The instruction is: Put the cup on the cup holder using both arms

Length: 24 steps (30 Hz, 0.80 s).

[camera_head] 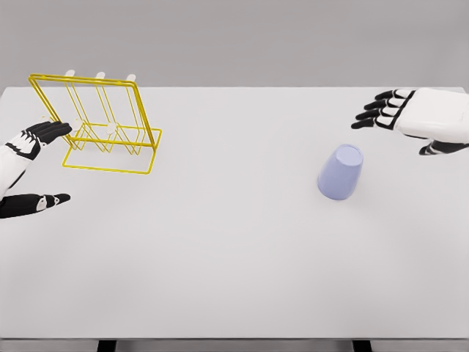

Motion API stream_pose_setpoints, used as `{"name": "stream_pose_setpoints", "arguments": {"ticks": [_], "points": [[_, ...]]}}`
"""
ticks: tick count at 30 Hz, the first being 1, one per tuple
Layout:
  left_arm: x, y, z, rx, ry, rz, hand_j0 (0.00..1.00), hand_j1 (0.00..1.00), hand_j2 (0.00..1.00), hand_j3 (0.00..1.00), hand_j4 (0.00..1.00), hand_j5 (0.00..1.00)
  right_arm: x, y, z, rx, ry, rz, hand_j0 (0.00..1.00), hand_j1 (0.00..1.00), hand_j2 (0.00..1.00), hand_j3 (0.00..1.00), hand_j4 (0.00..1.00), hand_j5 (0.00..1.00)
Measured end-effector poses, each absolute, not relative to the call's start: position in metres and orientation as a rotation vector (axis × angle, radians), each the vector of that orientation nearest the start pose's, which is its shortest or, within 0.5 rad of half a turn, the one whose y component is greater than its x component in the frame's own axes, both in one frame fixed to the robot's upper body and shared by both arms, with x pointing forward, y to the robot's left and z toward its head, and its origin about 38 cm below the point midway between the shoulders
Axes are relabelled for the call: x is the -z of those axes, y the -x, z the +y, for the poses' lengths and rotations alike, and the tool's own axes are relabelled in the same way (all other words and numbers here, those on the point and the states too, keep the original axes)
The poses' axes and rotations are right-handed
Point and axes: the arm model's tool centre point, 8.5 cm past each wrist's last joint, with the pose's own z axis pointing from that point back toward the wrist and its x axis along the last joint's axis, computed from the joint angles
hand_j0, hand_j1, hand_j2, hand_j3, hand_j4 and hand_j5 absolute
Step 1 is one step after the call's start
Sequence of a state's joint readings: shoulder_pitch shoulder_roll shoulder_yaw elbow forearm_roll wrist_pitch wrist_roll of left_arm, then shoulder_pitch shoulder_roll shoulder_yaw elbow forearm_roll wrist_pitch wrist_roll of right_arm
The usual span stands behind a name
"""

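A pale lavender cup (341, 171) stands upside down on the white table (234, 257), right of the middle. A yellow wire cup holder (99, 121) with white pegs stands at the far left. My left hand (33, 165) hovers just left of the holder, fingers spread, its fingertips (62, 130) close to the frame, holding nothing. My right hand (410, 121) floats above and to the right of the cup, apart from it, fingers extended and nothing in it.
The table's far edge runs along the top behind the holder. Its front edge shows at the bottom, with dark legs beneath.
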State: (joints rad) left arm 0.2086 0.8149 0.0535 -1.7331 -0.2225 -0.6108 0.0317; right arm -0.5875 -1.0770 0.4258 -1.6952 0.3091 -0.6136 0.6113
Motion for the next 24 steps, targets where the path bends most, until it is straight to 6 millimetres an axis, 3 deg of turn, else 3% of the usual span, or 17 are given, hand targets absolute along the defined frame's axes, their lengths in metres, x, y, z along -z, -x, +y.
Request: {"name": "stream_pose_setpoints", "arguments": {"ticks": [5,10,12,17,20,24], "points": [[-0.195,-0.303,0.388,1.222,-0.526,-1.915,1.0,1.0,1.0,1.0,1.0,1.0,-0.339,-0.392,-0.35,2.93,-0.913,1.831,1.0,1.0,1.0,1.0,1.0,1.0],[-0.195,-0.303,0.388,1.222,-0.526,-1.915,1.0,1.0,1.0,1.0,1.0,1.0,-0.322,-0.391,-0.358,3.03,-0.868,1.755,1.0,1.0,1.0,1.0,1.0,1.0],[-0.195,-0.303,0.388,1.222,-0.526,-1.915,1.0,1.0,1.0,1.0,1.0,1.0,-0.323,-0.399,-0.366,3.044,-0.897,1.778,1.0,1.0,1.0,1.0,1.0,1.0],[-0.195,-0.303,0.388,1.224,-0.526,-1.915,1.0,1.0,1.0,1.0,1.0,1.0,-0.299,-0.419,-0.383,3.116,-0.881,1.89,1.0,1.0,1.0,1.0,1.0,1.0],[-0.197,-0.303,0.388,1.219,-0.526,-1.918,1.0,1.0,1.0,1.0,1.0,1.0,-0.29,-0.426,-0.371,3.107,-0.826,1.927,0.99,0.99,0.99,0.99,0.99,0.99],[-0.198,-0.304,0.389,1.215,-0.528,-1.921,1.0,1.0,1.0,1.0,1.0,1.0,-0.275,-0.433,-0.34,3.095,-0.697,1.916,0.99,0.99,0.99,0.99,0.99,0.99]]}}
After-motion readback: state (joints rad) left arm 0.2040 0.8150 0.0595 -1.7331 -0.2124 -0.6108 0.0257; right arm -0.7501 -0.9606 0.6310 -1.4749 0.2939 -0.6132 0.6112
